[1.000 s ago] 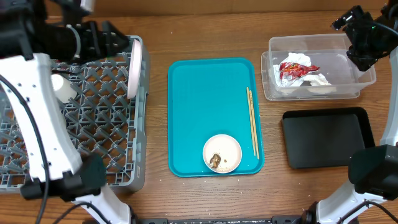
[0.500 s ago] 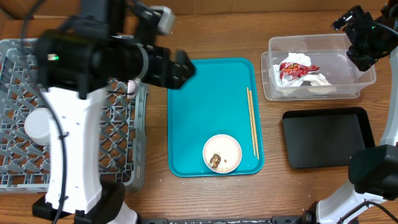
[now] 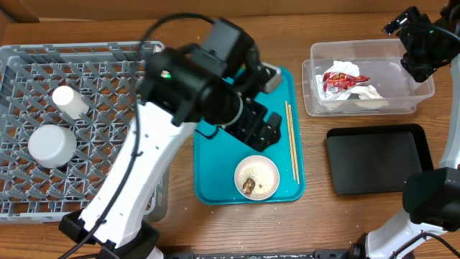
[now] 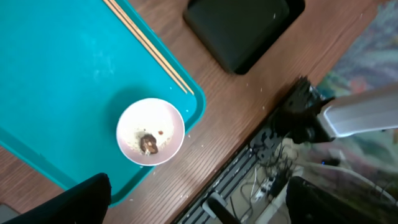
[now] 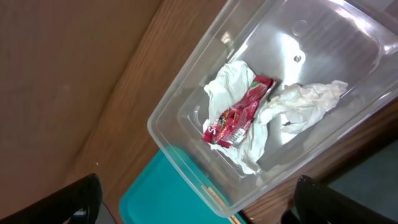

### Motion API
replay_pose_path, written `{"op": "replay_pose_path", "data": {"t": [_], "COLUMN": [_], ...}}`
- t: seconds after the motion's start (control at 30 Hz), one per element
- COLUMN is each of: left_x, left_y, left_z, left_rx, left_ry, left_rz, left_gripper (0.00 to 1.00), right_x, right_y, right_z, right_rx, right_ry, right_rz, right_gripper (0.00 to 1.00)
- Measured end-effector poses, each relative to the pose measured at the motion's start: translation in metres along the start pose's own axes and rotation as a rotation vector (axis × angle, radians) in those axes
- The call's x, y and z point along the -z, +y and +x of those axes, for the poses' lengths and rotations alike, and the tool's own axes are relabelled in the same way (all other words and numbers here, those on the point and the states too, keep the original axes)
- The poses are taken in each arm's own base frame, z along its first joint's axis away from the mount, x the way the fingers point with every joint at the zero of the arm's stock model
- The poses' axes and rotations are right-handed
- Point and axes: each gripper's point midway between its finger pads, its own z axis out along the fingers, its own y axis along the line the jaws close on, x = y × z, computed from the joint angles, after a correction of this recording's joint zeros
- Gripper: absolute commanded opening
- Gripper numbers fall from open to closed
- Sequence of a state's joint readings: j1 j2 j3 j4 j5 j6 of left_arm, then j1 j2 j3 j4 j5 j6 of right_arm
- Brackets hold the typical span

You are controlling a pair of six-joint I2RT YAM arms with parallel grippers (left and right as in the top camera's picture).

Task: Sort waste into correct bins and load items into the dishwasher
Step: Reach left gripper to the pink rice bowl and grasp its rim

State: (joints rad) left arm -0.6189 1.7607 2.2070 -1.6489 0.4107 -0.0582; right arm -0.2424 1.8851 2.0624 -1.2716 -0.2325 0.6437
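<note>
Quick status from my side: my left hand [image 4: 208, 198] is spread wide with nothing in it, hanging over the front part of the teal tray [image 3: 215, 173], pretty much right above the bowl [image 4: 165, 121]. That bowl sits on the tray near its front right corner and has the brown lump [image 4: 148, 144] in it plus a few smears. The chopsticks [image 3: 292, 144] lie side by side along the tray's right edge, just beside the bowl but not touching it as far as I can see. My right hand [image 5: 199, 199] is also wide open and empty, up over the tub [image 3: 374, 47] at the far right of the worktop [image 3: 323, 230]. In the tub there's the red wrapper [image 5: 236, 115], with the tissue [image 5: 311, 99] bunched under and beside it. The black tray [image 3: 377, 158] sits on the worktop just in front of the tub, to the right of the teal tray. Over on the left, the rack [image 3: 108, 180] holds the cup [image 3: 70, 102], which is tipped over on the grid, and a second bowl [image 3: 52, 144] just beside it that looks bottom-up.
</note>
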Motion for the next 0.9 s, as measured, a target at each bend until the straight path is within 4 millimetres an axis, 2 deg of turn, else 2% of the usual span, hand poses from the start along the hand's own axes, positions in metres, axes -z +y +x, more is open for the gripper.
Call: {"op": "replay_pose_path", "data": {"t": [0.23,0.4,0.47,0.57,0.67,0.9], "left_x": [-0.032,-0.050,-0.057,-0.066,-0.075,-0.083], "left_y": [-0.003,0.003,0.006,0.010,0.012,0.001], "left_z": [0.005,0.002,0.001,0.000,-0.001,0.000], "left_rx": [-0.018,0.015,0.022,0.041,0.062,0.093], "left_ry": [0.055,0.057,0.055,0.056,0.056,0.065], "left_rz": [0.001,-0.002,-0.005,-0.006,0.003,0.074], "left_gripper": [0.93,0.93,1.00,1.00,1.00,1.00], "right_x": [0.000,0.000,0.000,0.000,0.000,0.000], "right_y": [0.000,0.000,0.000,0.000,0.000,0.000], "right_z": [0.000,0.000,0.000,0.000,0.000,0.000], "right_rx": [0.000,0.000,0.000,0.000,0.000,0.000], "right_ry": [0.001,0.000,0.000,0.000,0.001,0.000], "right_rz": [0.000,0.000,0.000,0.000,0.000,0.000], "right_gripper": [1.00,1.00,1.00,1.00,1.00,1.00]}}
